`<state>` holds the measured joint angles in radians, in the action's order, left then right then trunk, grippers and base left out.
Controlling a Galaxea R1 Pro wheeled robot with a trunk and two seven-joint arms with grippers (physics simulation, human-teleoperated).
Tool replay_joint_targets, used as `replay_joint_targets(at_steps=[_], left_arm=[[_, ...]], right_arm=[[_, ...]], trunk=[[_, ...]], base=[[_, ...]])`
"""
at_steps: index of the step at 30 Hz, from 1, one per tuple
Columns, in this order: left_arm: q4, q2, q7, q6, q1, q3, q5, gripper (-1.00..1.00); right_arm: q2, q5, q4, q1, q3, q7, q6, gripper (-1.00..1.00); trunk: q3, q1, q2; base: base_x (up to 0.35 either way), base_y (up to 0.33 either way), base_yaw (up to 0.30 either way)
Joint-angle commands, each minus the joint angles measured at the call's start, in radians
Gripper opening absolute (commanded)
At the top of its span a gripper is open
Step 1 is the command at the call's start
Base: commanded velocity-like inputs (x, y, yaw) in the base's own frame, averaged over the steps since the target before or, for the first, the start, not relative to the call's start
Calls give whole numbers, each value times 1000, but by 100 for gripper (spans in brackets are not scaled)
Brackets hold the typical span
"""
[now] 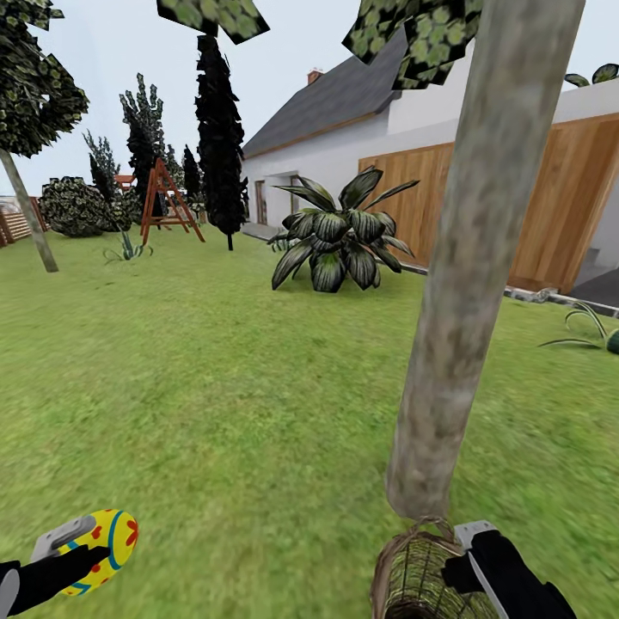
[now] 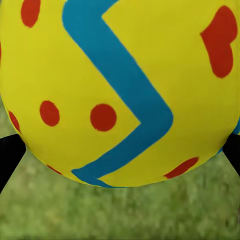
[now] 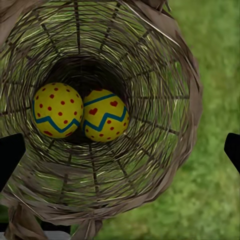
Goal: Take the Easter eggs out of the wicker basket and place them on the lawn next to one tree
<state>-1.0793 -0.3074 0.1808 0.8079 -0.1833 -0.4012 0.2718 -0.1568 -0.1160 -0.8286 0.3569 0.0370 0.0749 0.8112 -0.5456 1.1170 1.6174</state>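
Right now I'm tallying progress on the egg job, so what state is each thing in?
Left gripper: shut on one Easter egg, held above the lawn.
Two eggs: lying touching, deep in the wicker basket.
Wicker basket: at the tree foot.
Right gripper: open, at the basket's rim.

Woven cane basket point(image 3: 165, 150), smooth painted eggs point(image 3: 56, 110)
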Motion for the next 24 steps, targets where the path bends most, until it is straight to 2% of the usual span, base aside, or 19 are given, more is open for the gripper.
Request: replay_joint_targets(at_steps=[1,3,19,24], left_arm=[[-1,0,6,5,-1,-2,-3,-100],[-1,1,6,5,-1,-2,-3,-100],[1,14,5,4,-1,-1,-5,-100],[1,14,6,4,-1,-1,-5,-100]], right_arm=[[-2,-10,-1,1,2,8,5,100],[-2,-10,-1,0,1,8,5,100],[-3,-10,-1,0,1,8,5,100],[-3,-10,-1,0,1,8,5,100]], trunk=[[-1,0,1],[-1,0,1],[49,-61,-111],[46,-58,-104]], base=[[0,0,0],[0,0,0],[0,0,0],[0,0,0]])
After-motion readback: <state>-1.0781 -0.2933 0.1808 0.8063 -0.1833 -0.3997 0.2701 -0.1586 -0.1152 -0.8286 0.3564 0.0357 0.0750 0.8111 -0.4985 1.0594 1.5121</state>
